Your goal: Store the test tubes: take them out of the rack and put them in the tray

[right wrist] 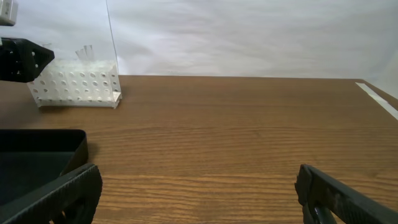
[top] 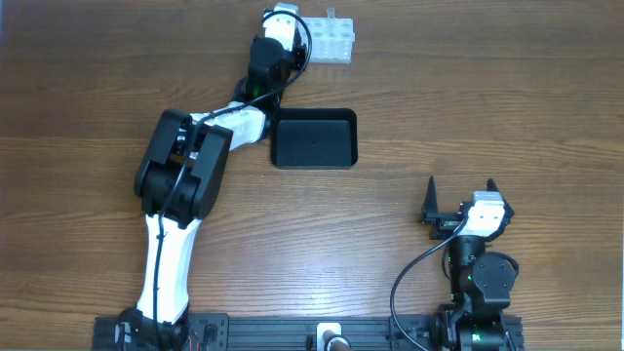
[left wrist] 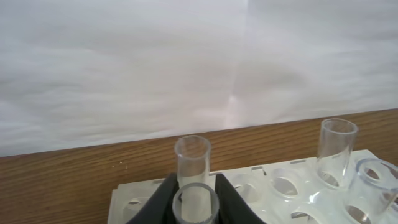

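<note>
No text, label, number or sign can be read on anything here.

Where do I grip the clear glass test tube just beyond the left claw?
Pinch the clear glass test tube on its bare upper wall below the open rim, from the near side, with the gripper roughly level: it stands upright, its base sunk in the white plastic rack.

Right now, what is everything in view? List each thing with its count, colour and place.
test tube rack: one, white, far side of the table
test tubes: at least four visible, clear, standing in the rack
tray: one, black, mid-table, just on the near side of the rack
table: one, brown wood
left gripper: one, black, at the rack, by a tube
right gripper: one, black, open, near its own base, apart from everything
</note>
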Tool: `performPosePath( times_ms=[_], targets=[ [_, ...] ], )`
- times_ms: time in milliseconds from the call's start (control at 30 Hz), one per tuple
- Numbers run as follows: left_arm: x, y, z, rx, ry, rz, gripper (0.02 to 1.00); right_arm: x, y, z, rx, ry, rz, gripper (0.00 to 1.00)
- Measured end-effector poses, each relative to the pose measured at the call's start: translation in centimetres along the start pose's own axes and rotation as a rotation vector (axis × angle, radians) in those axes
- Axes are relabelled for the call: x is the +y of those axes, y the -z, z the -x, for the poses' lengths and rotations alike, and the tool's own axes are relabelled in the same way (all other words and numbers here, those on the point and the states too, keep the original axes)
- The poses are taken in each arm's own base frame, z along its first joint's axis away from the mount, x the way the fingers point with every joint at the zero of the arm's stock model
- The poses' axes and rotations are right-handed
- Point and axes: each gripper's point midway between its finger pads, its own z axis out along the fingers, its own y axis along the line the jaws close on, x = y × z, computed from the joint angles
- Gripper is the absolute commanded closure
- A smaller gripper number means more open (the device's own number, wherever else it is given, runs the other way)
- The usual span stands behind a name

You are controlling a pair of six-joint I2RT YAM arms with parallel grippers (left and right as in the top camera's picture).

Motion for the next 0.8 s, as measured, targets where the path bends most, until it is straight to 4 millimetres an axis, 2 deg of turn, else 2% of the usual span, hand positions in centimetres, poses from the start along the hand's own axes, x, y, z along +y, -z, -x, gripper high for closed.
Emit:
performPosePath(
  times_ms=[467, 800],
  targets=[
    [-0.04, 0.01, 0.00, 0.000, 0.000, 0.000, 0.893, 0.00, 0.00, 0.00, 0.000, 0.000, 0.000, 0.009],
    [-0.05, 0.01, 0.00, 0.000, 0.000, -0.001, 0.978, 0.00, 0.00, 0.00, 0.000, 0.000, 0.000, 0.009]
  ],
)
